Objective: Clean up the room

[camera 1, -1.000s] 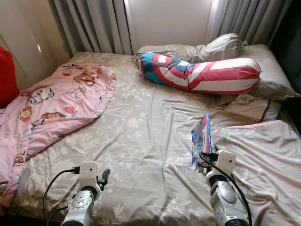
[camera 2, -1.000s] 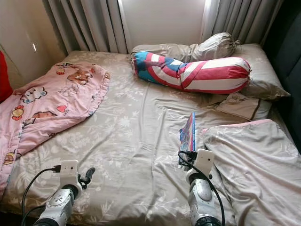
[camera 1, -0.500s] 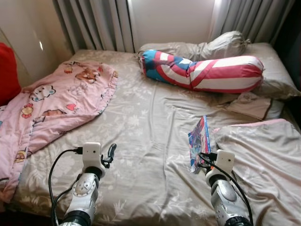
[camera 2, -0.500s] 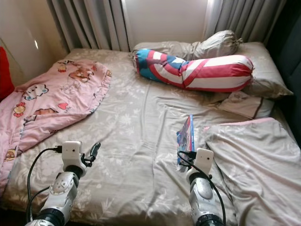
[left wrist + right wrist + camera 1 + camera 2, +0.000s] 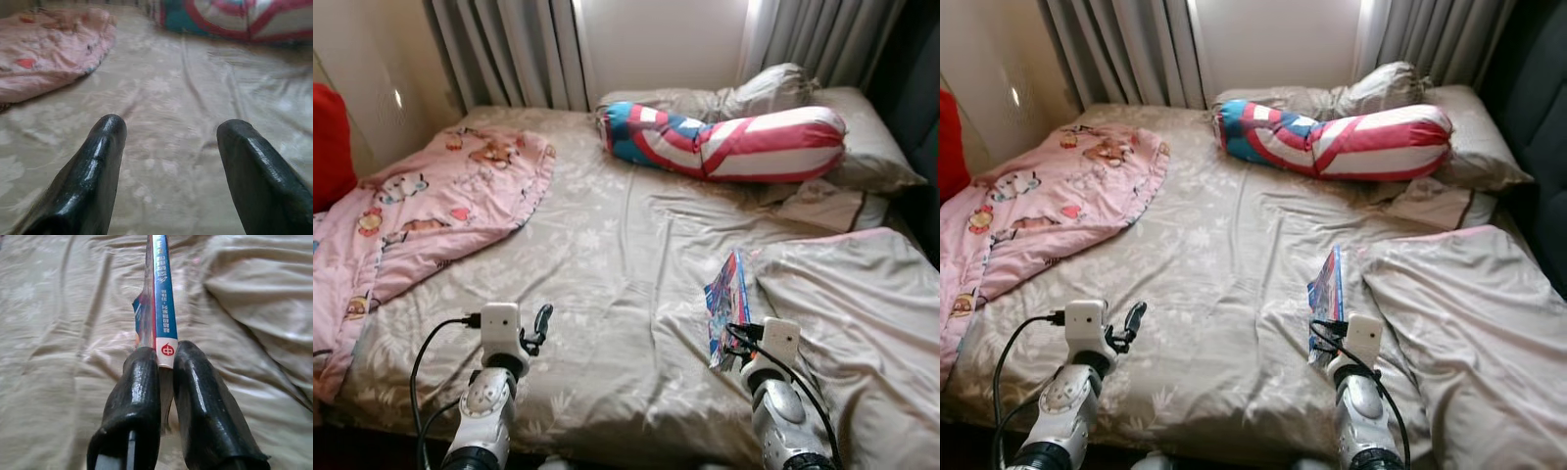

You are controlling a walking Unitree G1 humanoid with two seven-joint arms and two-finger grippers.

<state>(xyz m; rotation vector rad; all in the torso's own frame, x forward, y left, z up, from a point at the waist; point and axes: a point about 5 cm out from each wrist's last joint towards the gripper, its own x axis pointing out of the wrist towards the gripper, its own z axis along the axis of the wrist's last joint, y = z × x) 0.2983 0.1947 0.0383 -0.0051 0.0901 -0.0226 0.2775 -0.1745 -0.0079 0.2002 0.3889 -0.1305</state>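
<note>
While the camera is pulling back from the bed, the right gripper is still pinching a thin blue-spined book upright above the sheet, ready for carrying off; the left gripper is hovering wide open, empty.

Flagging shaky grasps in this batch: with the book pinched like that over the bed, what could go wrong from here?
The right gripper pinches the thin book only at its spine end, so it may pivot or slip out. Its pages could splay or bend. If it drops, it may land on the rumpled grey blanket. The left gripper hangs open above the sheet, giving no support.
</note>
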